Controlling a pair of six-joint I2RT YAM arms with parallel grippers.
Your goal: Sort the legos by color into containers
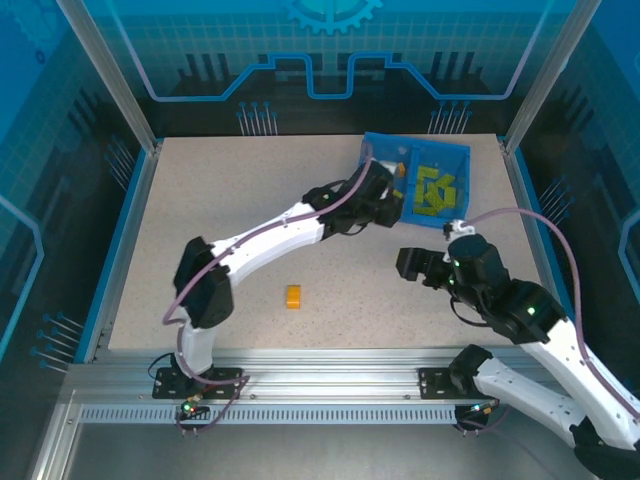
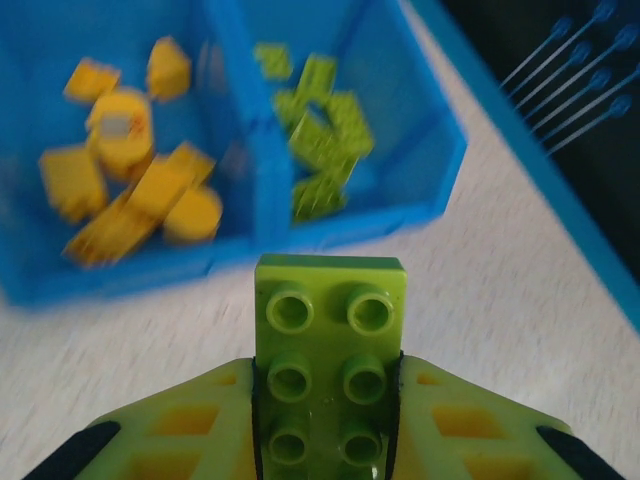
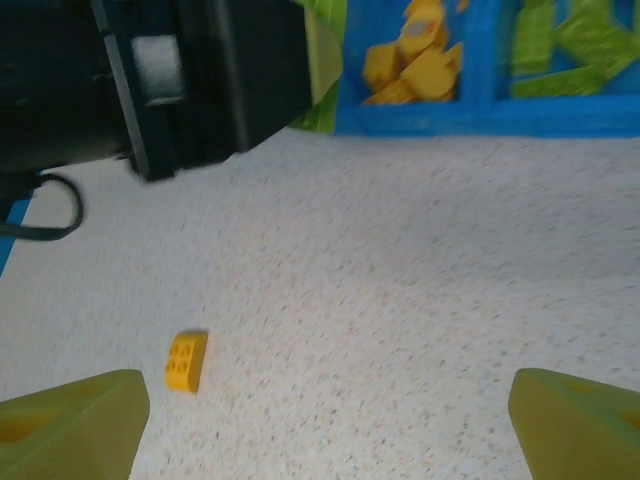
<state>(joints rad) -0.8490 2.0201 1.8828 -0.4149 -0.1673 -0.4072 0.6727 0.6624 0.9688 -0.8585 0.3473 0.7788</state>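
Green brick [image 2: 330, 300] in left pincer [image 2: 328, 385], tray [image 2: 130, 282] ahead.

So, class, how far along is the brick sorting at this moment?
Done: orange bricks lie in one compartment of the blue tray, green bricks in the other. In hand: the left claw grips a green brick near the tray. Left: one orange brick on the table, the right claw open.
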